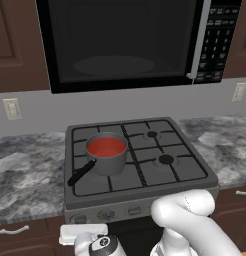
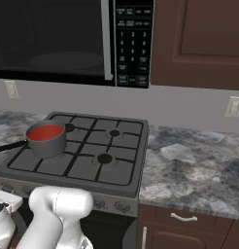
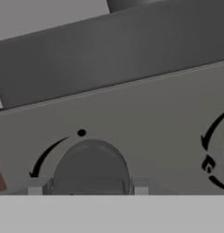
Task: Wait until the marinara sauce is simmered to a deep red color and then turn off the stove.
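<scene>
The marinara sauce [image 1: 106, 146] [image 2: 45, 132] is a flat red-orange disc in a small grey saucepan [image 1: 109, 162] with a black handle. The pan stands on the front-left burner of the stove [image 1: 160, 175] [image 2: 116, 165]. My arm reaches down to the stove's front panel at its left end. In the hand view my gripper [image 3: 89, 186] sits around a round grey knob [image 3: 91, 166]. A fingertip [image 3: 36, 186] presses each side of the knob. A curved arrow and a dot are printed around it. A second knob's markings show at the right edge.
A big black microwave [image 1: 125, 40] [image 2: 58, 39] hangs above the stove. Marbled stone counters [image 1: 25, 170] [image 2: 194, 165] flank it, over brown drawers with pale handles. Wall outlets [image 1: 12, 108] [image 2: 234, 107] sit on the grey backsplash.
</scene>
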Controlling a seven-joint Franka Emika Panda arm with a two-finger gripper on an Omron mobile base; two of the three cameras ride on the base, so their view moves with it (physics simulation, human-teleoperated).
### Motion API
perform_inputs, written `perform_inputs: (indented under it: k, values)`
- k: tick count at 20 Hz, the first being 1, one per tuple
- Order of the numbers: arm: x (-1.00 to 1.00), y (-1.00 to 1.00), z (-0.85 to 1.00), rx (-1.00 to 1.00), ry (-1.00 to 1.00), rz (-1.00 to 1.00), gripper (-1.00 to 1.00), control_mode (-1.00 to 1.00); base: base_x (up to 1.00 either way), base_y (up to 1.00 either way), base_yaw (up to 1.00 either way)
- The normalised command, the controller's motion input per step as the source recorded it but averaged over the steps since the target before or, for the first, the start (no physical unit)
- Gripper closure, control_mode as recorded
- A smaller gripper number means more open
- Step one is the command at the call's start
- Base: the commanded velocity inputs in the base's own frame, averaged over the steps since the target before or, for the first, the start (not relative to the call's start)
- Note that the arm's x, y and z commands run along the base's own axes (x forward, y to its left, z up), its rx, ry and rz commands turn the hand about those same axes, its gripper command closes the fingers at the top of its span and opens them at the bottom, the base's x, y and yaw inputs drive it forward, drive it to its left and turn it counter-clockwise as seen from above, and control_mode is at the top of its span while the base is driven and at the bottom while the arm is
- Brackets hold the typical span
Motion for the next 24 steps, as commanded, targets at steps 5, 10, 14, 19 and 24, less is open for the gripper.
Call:
perform_inputs:
  k: [5, 10, 14, 19, 24]
  values:
    - [-0.20, 0.00, 0.00, 0.20, 0.06, -0.04, 1.00, -1.00, 0.00, 0.00, 0.00]
    - [-0.16, 0.00, 0.00, 0.18, 0.08, -0.03, 1.00, -1.00, 0.00, 0.00, 0.00]
    - [-0.20, 0.00, 0.00, 0.19, 0.07, -0.04, 1.00, -1.00, 0.00, 0.00, 0.00]
    - [-0.19, 0.00, 0.00, 0.20, 0.07, -0.05, 1.00, -1.00, 0.00, 0.00, 0.00]
    - [-0.17, 0.00, 0.00, 0.20, 0.06, -0.06, 1.00, -1.00, 0.00, 0.00, 0.00]
